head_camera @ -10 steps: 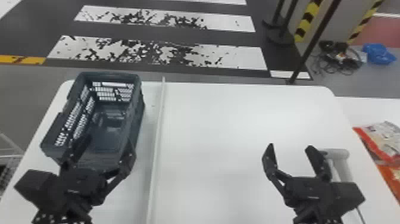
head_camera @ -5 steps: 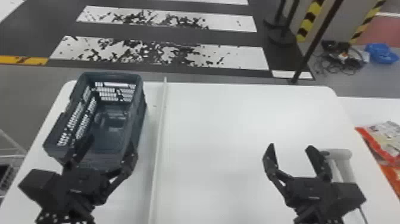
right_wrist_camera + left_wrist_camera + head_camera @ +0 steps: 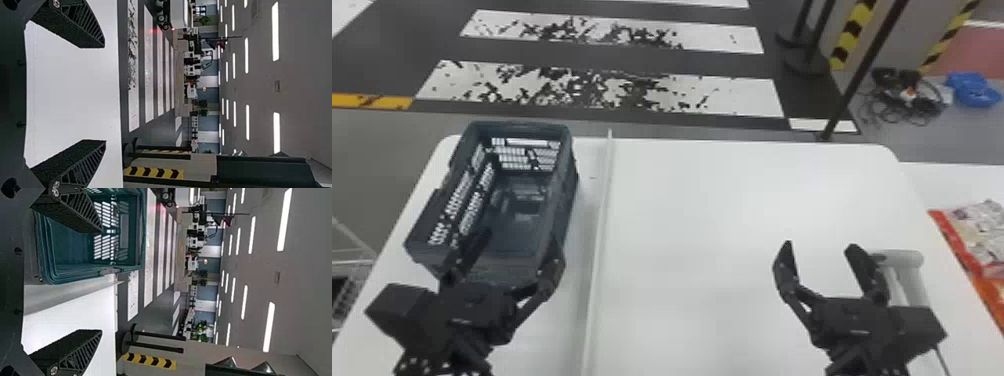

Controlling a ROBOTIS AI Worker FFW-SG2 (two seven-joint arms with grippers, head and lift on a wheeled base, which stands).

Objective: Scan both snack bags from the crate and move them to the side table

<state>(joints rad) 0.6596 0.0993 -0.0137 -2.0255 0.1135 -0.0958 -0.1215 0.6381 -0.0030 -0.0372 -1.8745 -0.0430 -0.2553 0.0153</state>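
Observation:
My left gripper (image 3: 519, 240) stands open at the near end of the dark blue-green crate (image 3: 507, 270), fingers over its near part. In the left wrist view the open left gripper (image 3: 101, 281) has one finger in front of the crate (image 3: 78, 276) and the other over white tabletop. The crate's visible floor holds no bag; its near corner is partly hidden. Open and holding nothing, my right gripper (image 3: 819, 245) is over the table's right part, also seen in the right wrist view as the gripper (image 3: 104, 93). A red-edged snack bag (image 3: 982, 235) overlaps an orange one (image 3: 991, 295) at the far right.
A pale raised strip (image 3: 599, 225) runs along the white table (image 3: 707, 225) just right of the crate. Beside the right gripper stands a light grey rounded fixture (image 3: 907, 260), partly covered by it. The bags lie on a white side table (image 3: 952, 185). Dark posts rise beyond.
Compared with a second ago, the crate, tables and bags show slightly farther right in the head view, the left gripper too. The right gripper looks unmoved. Both grippers have stayed open.

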